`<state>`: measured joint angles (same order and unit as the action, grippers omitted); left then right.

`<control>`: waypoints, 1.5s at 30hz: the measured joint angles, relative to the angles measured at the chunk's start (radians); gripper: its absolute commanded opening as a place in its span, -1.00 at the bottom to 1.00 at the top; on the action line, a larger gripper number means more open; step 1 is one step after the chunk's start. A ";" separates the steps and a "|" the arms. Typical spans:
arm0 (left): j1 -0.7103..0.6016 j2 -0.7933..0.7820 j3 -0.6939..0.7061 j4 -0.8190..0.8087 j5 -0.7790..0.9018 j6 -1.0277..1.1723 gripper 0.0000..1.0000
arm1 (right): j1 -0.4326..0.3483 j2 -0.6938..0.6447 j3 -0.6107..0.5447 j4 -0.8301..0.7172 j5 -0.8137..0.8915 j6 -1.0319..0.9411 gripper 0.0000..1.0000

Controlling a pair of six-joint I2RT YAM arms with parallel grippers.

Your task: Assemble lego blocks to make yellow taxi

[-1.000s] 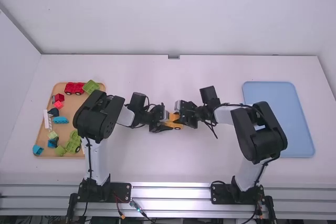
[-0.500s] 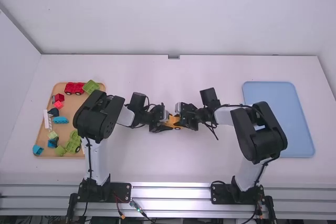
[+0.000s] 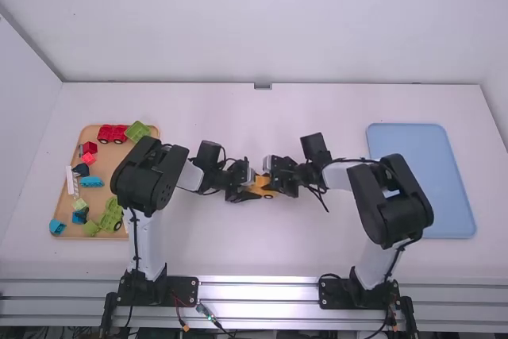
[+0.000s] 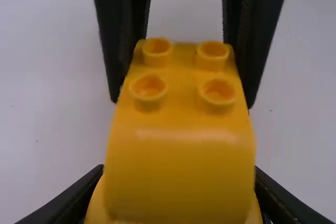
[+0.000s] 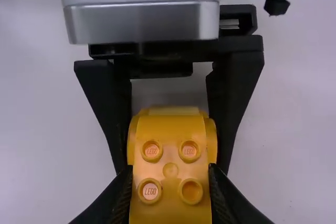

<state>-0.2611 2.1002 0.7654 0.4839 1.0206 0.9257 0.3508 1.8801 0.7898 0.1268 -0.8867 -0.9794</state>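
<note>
Yellow taxi (image 5: 170,169) mid-table, left gripper (image 3: 252,189) jaws closed on one end, right gripper (image 3: 270,183) jaws closed on other, raised lettering on studs (image 5: 150,191), block tray (image 3: 109,158) at left, blue tray (image 3: 421,180) at right

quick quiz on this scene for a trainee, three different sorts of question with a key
1. True or false: the left hand and the right hand both grip the yellow studded plastic build.

2. Where does the red wheeled plastic block lie?
a) on the bare white table
b) on the tan tray with rounded corners
c) beneath the right arm

3. Fill in: the flat tray at the right of the high view is coloured ____.

Key: 1 true; 2 b; 3 blue
</note>
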 measured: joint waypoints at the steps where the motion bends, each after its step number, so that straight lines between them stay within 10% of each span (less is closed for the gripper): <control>1: 0.000 0.000 0.000 0.000 0.000 0.005 -0.30 | 0.010 0.000 0.000 0.005 0.011 0.010 -1.00; 45: -0.005 0.000 -0.003 0.003 -0.001 0.018 -0.47 | 0.050 -0.036 -0.036 0.023 0.134 0.080 -1.00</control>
<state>-0.2657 2.1002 0.7624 0.4866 1.0199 0.9432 0.4004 1.8442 0.7536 0.1493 -0.7528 -0.8989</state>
